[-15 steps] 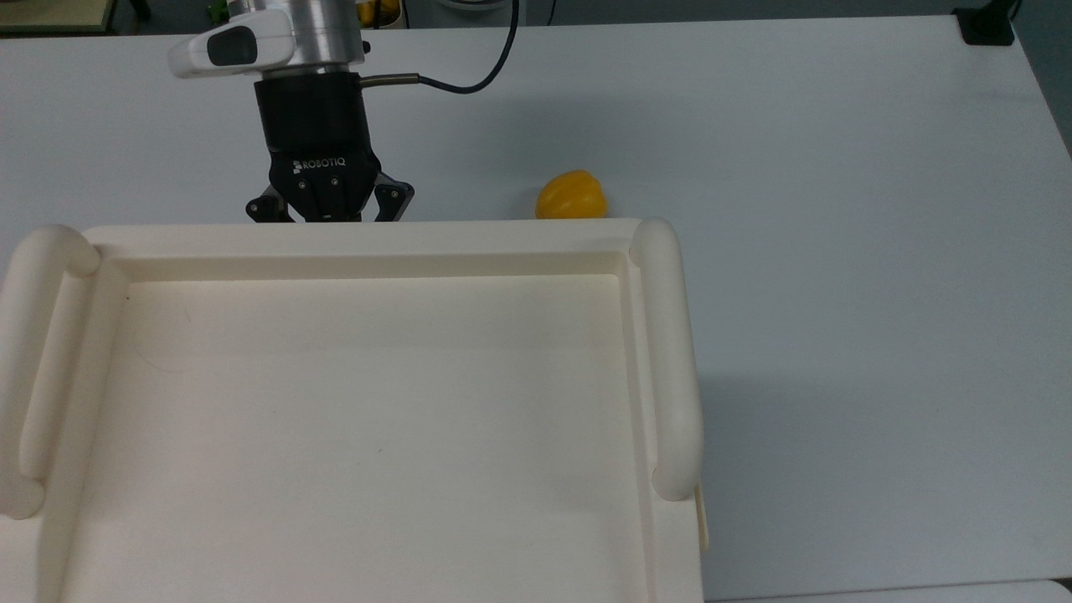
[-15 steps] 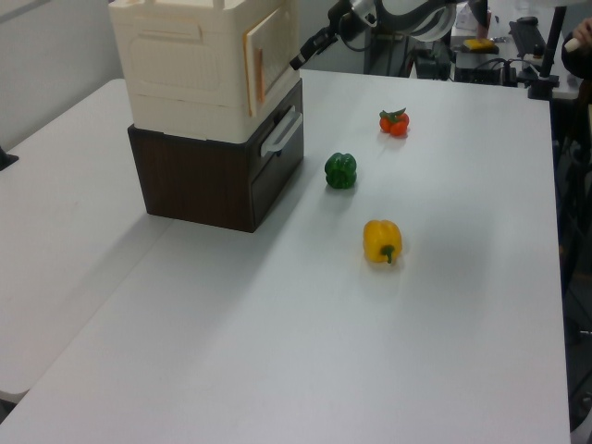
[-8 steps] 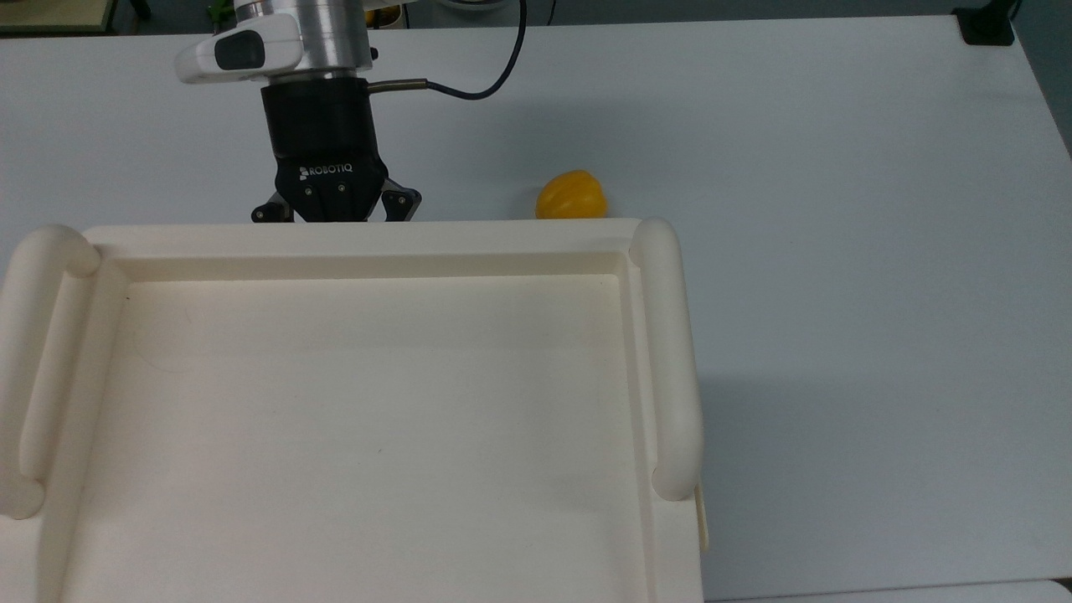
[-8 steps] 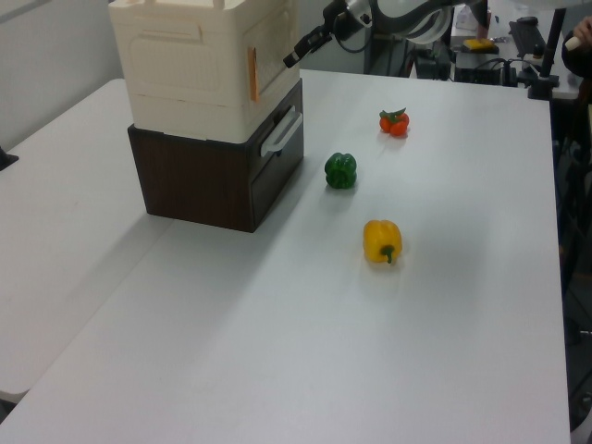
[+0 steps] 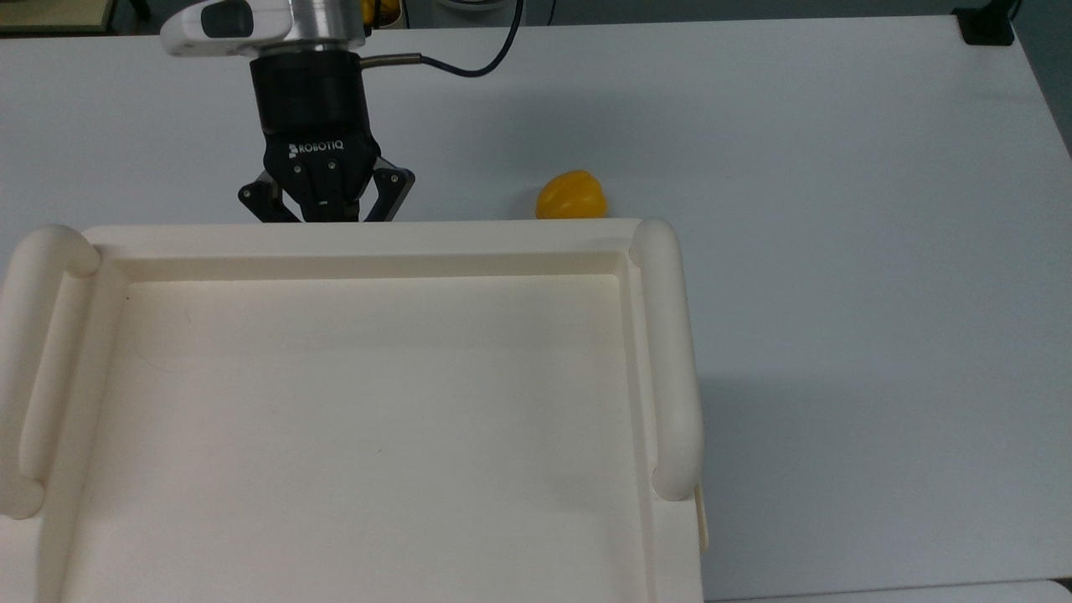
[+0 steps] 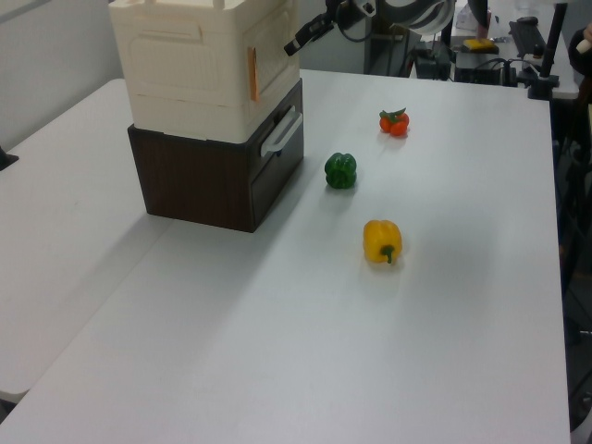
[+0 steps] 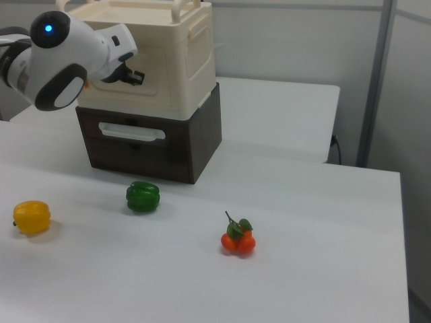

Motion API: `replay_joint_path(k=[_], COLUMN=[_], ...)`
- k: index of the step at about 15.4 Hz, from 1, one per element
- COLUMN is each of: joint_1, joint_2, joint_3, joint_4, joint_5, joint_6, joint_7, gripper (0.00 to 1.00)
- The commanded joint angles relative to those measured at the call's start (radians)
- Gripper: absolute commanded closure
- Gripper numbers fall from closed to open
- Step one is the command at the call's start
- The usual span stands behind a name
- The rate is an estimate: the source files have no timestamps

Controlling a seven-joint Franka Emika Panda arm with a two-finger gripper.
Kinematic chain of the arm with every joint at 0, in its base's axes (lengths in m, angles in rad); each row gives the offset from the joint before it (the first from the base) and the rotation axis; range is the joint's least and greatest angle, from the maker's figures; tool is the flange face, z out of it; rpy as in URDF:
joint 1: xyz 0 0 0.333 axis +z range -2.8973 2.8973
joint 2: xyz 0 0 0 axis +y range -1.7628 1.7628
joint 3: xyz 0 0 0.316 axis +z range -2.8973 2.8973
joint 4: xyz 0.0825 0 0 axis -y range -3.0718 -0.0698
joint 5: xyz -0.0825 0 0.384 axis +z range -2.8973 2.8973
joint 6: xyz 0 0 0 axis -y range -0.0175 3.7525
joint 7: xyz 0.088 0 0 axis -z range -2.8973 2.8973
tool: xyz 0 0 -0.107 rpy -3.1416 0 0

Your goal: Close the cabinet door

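Note:
The cream cabinet [image 6: 190, 65] stands on a dark brown drawer unit [image 6: 217, 171]. In the left view the cabinet door [image 6: 274, 51] lies flat against the cabinet's front, with a thin orange line down one edge. My gripper [image 6: 298, 43] hovers just off the door's far upper part, and I cannot tell whether it touches. In the top view the gripper [image 5: 325, 213] sits behind the rear rim of the cabinet top [image 5: 360, 243], its fingertips hidden and its links angled inward. In the right view the gripper [image 7: 133, 76] is shut in front of the cabinet [image 7: 192, 60].
On the white table [image 6: 444, 351] lie a green pepper [image 6: 340, 170], a yellow pepper [image 6: 382, 240] and a bunch of tomatoes [image 6: 394, 121]. The yellow pepper [image 5: 572, 195] lies right of the gripper in the top view. A handled drawer [image 7: 131, 131] sits below the cabinet.
The door stood ajar a second ago and has swung flat against the cabinet. Since then the gripper has drawn back and risen a little, away from the cabinet front.

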Motion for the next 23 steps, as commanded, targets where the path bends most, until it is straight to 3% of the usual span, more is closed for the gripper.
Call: replay_joint_path(k=[1,4,7,9,11,15,18,21,23], joint_1=[-0.002,-0.03,-0.033,-0.03,-0.023,0.004,0.041,0.041,0.041], joint_2=[-0.124,-0.187,-0.269,-0.319,-0.358,-0.414,-0.435,-0.433,-0.422], joint_3=[-0.012,-0.044,-0.097,-0.137,-0.147,-0.149,-0.134,-0.025,0.024], joint_4=[-0.125,-0.123,-0.128,-0.122,-0.119,-0.088,-0.044,-0.03,-0.039], joint_5=[0.001,-0.014,-0.034,-0.083,-0.158,-0.324,-0.368,-0.372,-0.373], joint_6=[-0.116,-0.337,-0.567,-0.731,-0.813,-1.044,-1.221,-1.246,-1.237], joint_7=[0.003,0.003,0.015,0.088,0.209,0.336,0.394,0.513,0.518], gripper=[0.89,0.8,0.29,0.09,0.0,0.0,0.0,0.0,0.0])
